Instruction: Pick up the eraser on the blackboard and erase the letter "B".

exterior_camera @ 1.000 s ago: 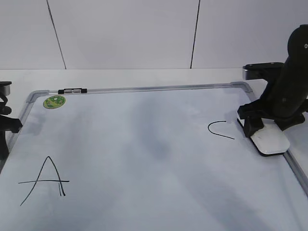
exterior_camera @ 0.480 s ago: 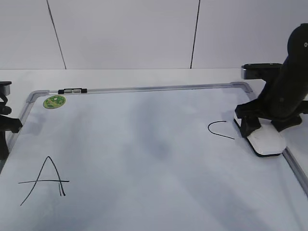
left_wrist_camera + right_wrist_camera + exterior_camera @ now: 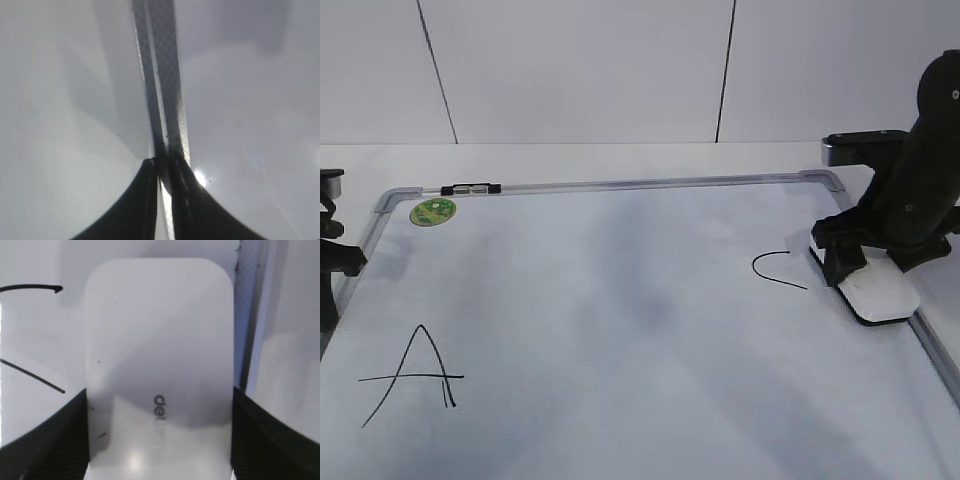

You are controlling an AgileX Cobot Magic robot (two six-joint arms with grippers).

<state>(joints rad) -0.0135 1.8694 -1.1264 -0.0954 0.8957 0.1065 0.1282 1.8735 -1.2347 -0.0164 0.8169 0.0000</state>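
The white eraser (image 3: 878, 295) lies flat on the blackboard (image 3: 620, 300) near its right frame. My right gripper (image 3: 865, 268) is shut on it, one finger against each long side. In the right wrist view the eraser (image 3: 159, 355) fills the space between the fingers of my right gripper (image 3: 159, 440), grey print facing up. The flattened black "C" (image 3: 778, 268) is just left of the eraser, and its strokes show in the right wrist view (image 3: 30, 288). No letter "B" shows anywhere on the board. My left gripper (image 3: 330, 260) is shut and empty over the board's left frame (image 3: 162, 75).
A black "A" (image 3: 415, 375) is at the board's front left. A round green sticker (image 3: 432, 211) and a black-and-silver marker (image 3: 470, 188) sit at the back left. The board's right frame (image 3: 935, 350) runs close beside the eraser. A white wall stands behind.
My right gripper slid the eraser a little to the left, then a little back to the right. The left arm has not moved.
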